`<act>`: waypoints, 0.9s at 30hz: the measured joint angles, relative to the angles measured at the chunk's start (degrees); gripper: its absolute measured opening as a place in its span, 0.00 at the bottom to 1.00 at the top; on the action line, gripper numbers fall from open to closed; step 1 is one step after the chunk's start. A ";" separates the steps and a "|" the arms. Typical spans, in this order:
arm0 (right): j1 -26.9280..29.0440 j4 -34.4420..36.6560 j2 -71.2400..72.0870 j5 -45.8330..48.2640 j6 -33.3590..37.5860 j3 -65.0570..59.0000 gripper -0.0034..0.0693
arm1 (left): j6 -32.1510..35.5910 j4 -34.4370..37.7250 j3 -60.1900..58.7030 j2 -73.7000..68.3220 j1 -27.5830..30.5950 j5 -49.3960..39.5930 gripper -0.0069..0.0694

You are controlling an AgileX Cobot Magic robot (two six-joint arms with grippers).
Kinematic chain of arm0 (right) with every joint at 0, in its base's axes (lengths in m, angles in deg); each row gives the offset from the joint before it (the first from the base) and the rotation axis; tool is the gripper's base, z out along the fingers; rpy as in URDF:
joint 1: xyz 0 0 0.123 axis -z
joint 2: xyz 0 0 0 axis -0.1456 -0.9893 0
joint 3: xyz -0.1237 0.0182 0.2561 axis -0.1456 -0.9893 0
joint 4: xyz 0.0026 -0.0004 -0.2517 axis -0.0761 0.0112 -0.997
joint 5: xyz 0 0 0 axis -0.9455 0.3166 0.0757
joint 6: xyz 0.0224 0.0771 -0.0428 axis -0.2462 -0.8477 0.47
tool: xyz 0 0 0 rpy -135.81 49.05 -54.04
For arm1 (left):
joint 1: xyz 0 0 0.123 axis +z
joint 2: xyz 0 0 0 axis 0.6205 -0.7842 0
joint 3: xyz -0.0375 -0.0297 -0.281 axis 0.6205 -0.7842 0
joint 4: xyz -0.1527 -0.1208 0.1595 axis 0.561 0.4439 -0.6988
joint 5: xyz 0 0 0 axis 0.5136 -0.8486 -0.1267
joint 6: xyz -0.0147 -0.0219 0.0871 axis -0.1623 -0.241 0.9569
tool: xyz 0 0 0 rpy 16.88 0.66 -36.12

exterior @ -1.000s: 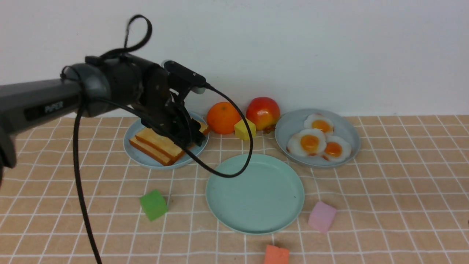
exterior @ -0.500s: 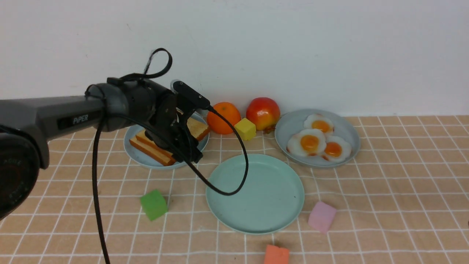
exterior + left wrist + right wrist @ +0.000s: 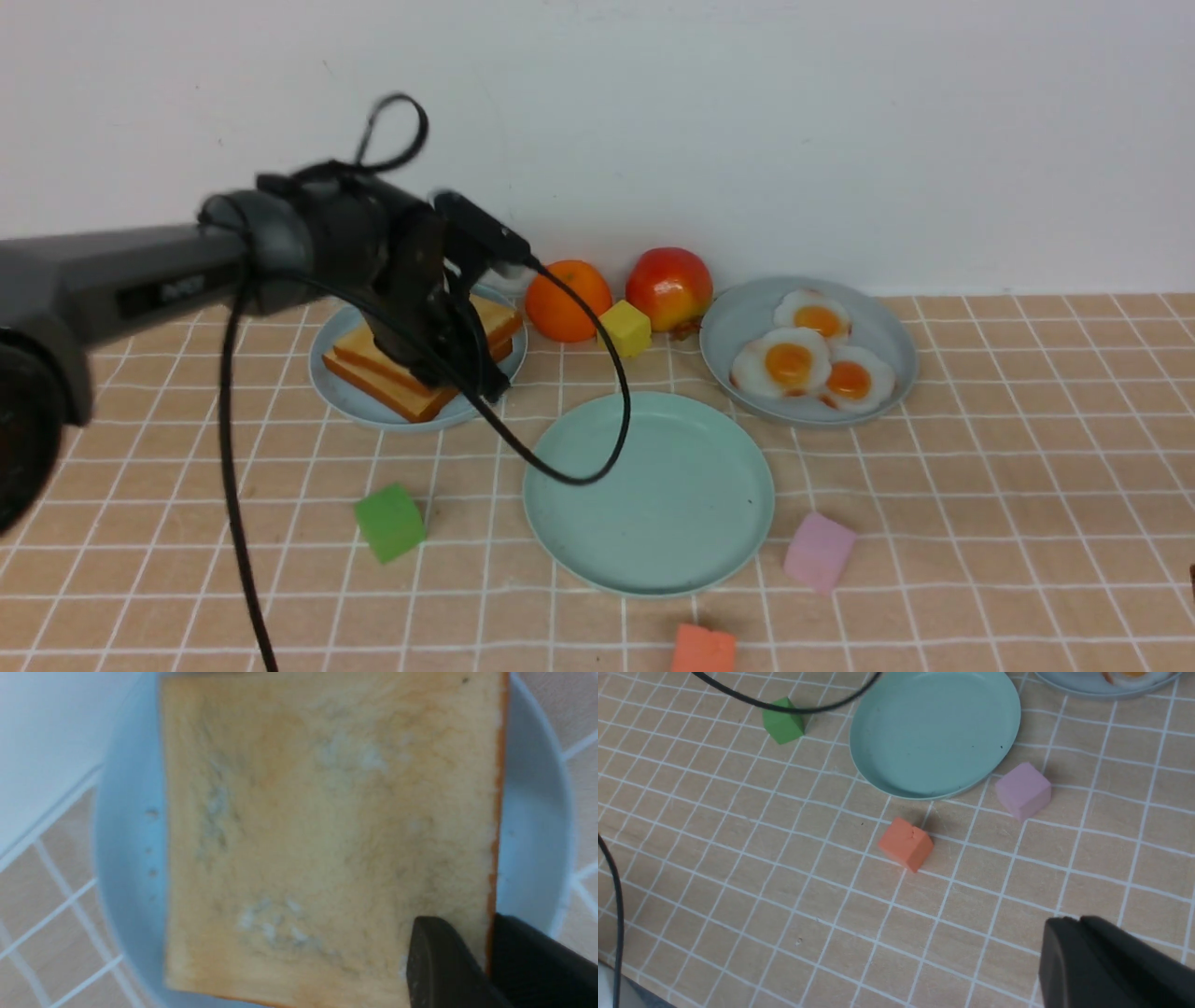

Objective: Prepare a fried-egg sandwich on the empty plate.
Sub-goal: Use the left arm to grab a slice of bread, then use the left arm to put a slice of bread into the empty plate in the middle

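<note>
On the pale blue plate (image 3: 350, 399), left gripper (image 3: 474, 375) pinches the top toast slice (image 3: 327, 826) by its crust edge. Mint-green plate (image 3: 649, 495) sits centre, fried eggs (image 3: 808, 359) behind-right; right gripper (image 3: 1111, 966) is nearly closed and empty.

Toast slice (image 3: 327, 826) blurred; left claw (image 3: 488, 966) cropped.

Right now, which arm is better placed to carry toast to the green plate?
Left. The left gripper pinches the top toast slice by its edge; the right gripper hangs over the tablecloth, away from the toast.
</note>
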 joint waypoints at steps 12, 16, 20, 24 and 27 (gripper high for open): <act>0.00 0.46 0.00 0.08 -0.13 0.00 0.12 | 0.06 2.61 -10.53 12.67 -18.19 -1.19 0.22; 0.00 0.26 0.00 1.07 -0.13 0.00 0.13 | 0.06 -0.81 -14.56 11.68 -22.92 1.85 0.22; 0.00 0.00 0.00 1.47 -0.13 0.00 0.13 | 0.06 -2.27 -15.00 10.58 -24.19 3.42 0.22; 0.00 -0.03 0.00 1.52 -0.13 0.00 0.14 | 0.06 -2.27 -15.00 9.42 -24.24 4.44 0.22; 0.00 -0.03 0.00 1.65 -0.13 0.00 0.15 | 0.06 -2.27 -15.00 8.53 -24.24 5.86 0.22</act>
